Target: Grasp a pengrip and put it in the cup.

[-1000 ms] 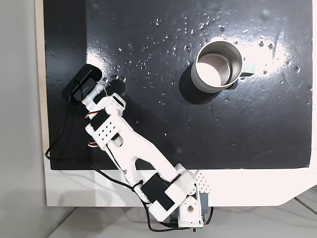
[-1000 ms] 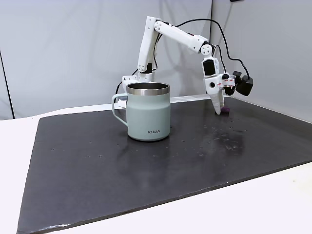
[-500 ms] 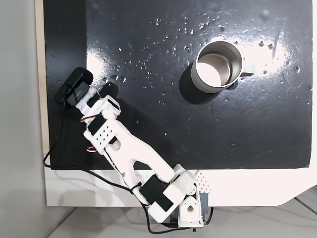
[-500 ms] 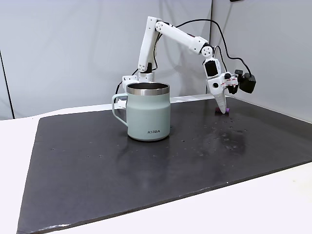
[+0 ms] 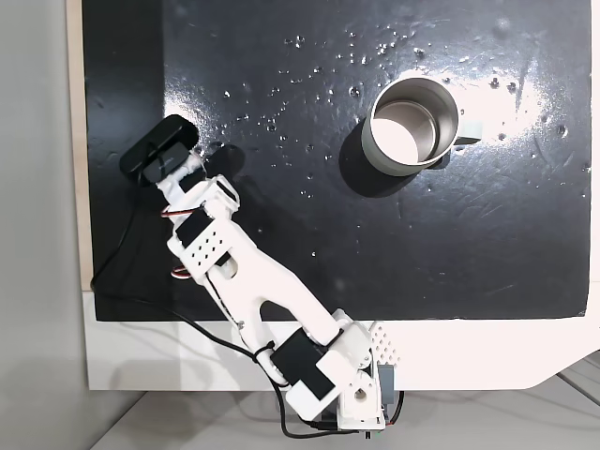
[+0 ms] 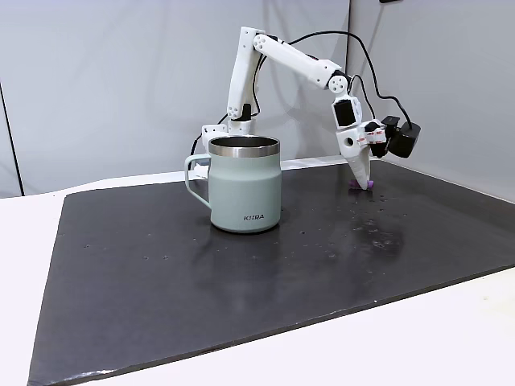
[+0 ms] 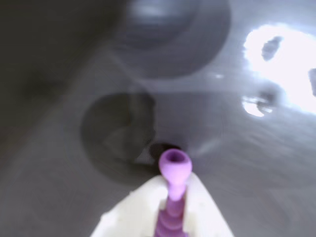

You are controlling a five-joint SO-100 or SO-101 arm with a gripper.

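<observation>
Now we have the fingers [image 7: 202, 207] clamped on the pengrip [image 7: 174, 168], its flared end poking past their tips so it can drop freely. Our gripper [image 6: 360, 183] hangs just above the mat [image 6: 241, 273], well apart from the cup [image 6: 245, 183].

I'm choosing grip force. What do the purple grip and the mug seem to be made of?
The small purple ribbed pengrip looks like soft matte rubber, judging by its rounded, dull ridges. The pale grey-green mug appears to be painted metal: its rim is bare and shiny, and its inside is pale.
</observation>
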